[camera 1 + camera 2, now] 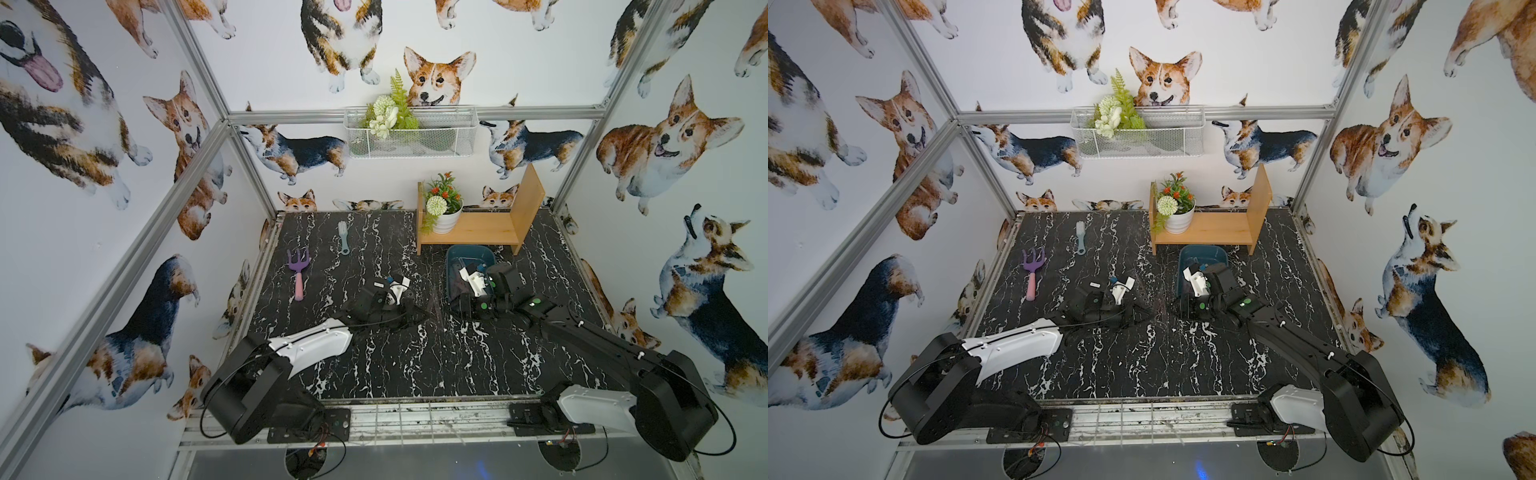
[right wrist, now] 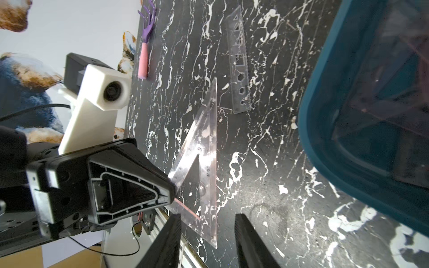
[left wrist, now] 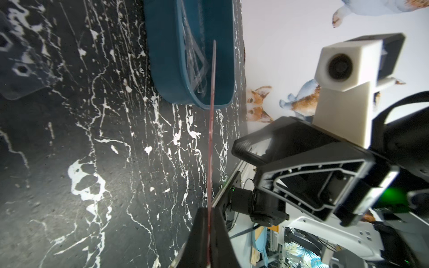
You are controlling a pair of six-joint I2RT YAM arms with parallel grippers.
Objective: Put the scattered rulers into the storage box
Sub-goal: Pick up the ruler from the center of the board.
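Pinching a corner of the clear, pink-edged triangular plastic set square, the left gripper is closed, the sheet held on edge. The right gripper is partly parted, another corner between its jaws; contact cannot be told. Both arms are stretched low, meeting mid-table. The dark teal rounded plastic storage box is set at their one o'clock.

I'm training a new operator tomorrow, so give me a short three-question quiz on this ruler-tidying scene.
1. True or false: the left tool grips a triangular ruler.
2. The straight ruler lies: A) on the table; B) on the wooden shelf; C) in the wire basket.
3. Fill in: the blue box already holds clear ___.

Key: 1 true; 2 A; 3 rulers.
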